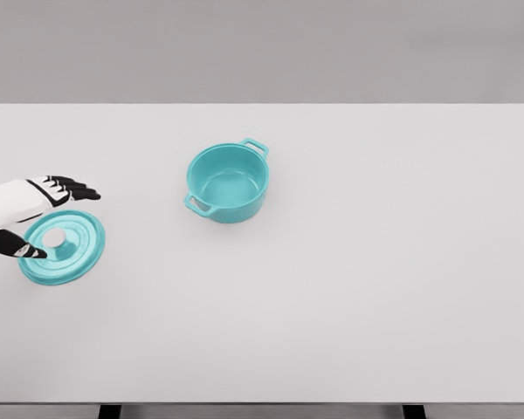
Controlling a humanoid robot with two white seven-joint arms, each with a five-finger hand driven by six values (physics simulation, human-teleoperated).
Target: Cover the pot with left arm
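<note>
A teal pot (228,183) with two side handles stands uncovered on the white table, a little left of the middle. Its teal lid (65,249) with a silver knob (55,238) lies flat on the table at the far left. My left hand (57,218) hovers over the lid's left part, fingers spread above the knob and thumb below it, holding nothing. The hand partly hides the lid's left rim. The right arm is out of sight.
The white table (375,262) spans the whole view, with its far edge at the top and near edge at the bottom. A bare stretch of table separates the lid from the pot.
</note>
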